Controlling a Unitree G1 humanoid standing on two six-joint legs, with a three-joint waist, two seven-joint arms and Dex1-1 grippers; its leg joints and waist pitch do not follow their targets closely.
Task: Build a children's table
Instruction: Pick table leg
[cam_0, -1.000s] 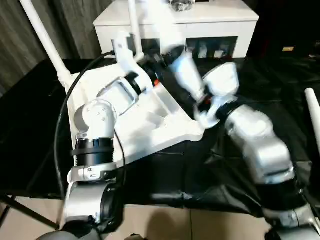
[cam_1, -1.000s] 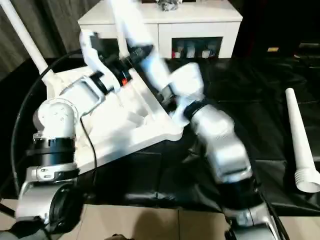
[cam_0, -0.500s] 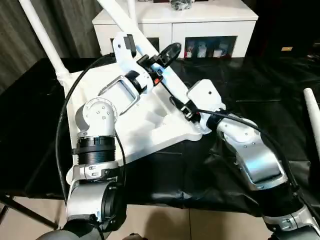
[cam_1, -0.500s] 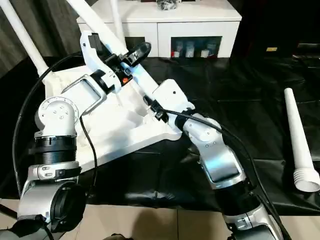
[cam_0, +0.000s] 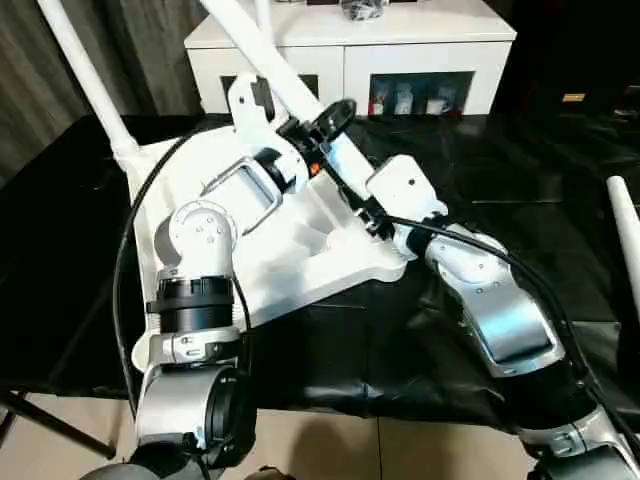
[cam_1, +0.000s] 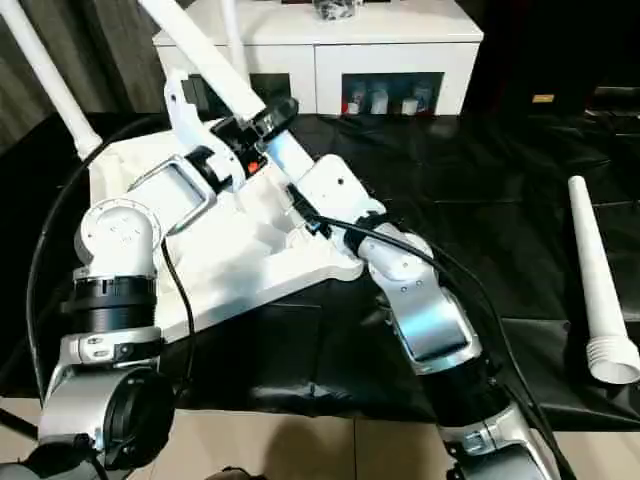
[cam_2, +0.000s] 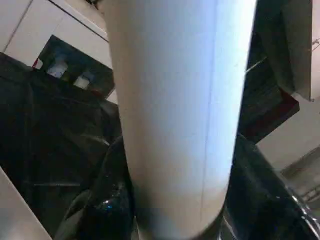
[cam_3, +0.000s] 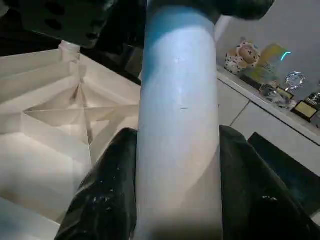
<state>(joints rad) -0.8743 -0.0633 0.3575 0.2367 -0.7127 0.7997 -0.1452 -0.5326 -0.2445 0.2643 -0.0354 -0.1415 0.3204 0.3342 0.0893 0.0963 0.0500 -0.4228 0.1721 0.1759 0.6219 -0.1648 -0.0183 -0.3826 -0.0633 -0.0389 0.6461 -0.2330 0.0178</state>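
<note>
The children's table top (cam_0: 300, 262) lies upside down and tilted on the black-covered table, ribs up (cam_3: 60, 125). One white leg (cam_0: 85, 75) stands in its far left corner. A second leg (cam_0: 255, 48) slants from the upper left down toward the top's near right corner. My left gripper (cam_0: 328, 118) is shut on this leg partway along, its black fingers (cam_2: 100, 210) on both sides of the tube (cam_2: 175, 100). My right gripper (cam_0: 365, 205) is shut on the same leg (cam_3: 180, 125) lower down, close to the ribbed underside.
A loose white leg (cam_1: 592, 280) lies on the black sheet at the right. A white cabinet (cam_0: 420, 50) with dark glass doors stands behind the table. Another white pole (cam_0: 262, 12) rises at the back. A black cable (cam_0: 125, 260) loops past my left arm.
My left gripper's fingers have drawn in around the slanted leg. My right arm has barely moved, holding the leg's lower end in place.
</note>
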